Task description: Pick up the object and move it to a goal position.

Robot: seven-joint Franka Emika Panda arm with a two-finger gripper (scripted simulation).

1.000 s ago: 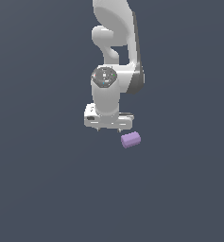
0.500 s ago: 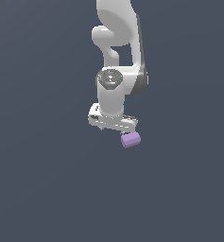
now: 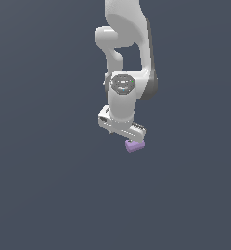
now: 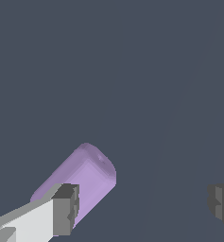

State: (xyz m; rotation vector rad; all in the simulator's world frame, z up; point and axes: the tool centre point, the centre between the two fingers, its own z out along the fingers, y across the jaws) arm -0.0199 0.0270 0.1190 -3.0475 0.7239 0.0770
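Note:
The object [image 3: 135, 145] is a short lavender cylinder lying on its side on the dark grey floor. In the exterior view my white gripper [image 3: 123, 133] hangs just above it, slightly toward the exterior view's left. In the wrist view the object [image 4: 82, 177] lies partly behind one dark fingertip pad [image 4: 66, 209], while the other pad [image 4: 220, 202] stands far off. The gripper [image 4: 142, 207] is open, and the gap between its fingers holds nothing.
The white arm [image 3: 126, 53] rises above the gripper. A plain dark grey surface [image 3: 48, 185] surrounds everything.
The gripper has moved toward the exterior view's right and downward, closing in on the object. The cylinder has stayed in place.

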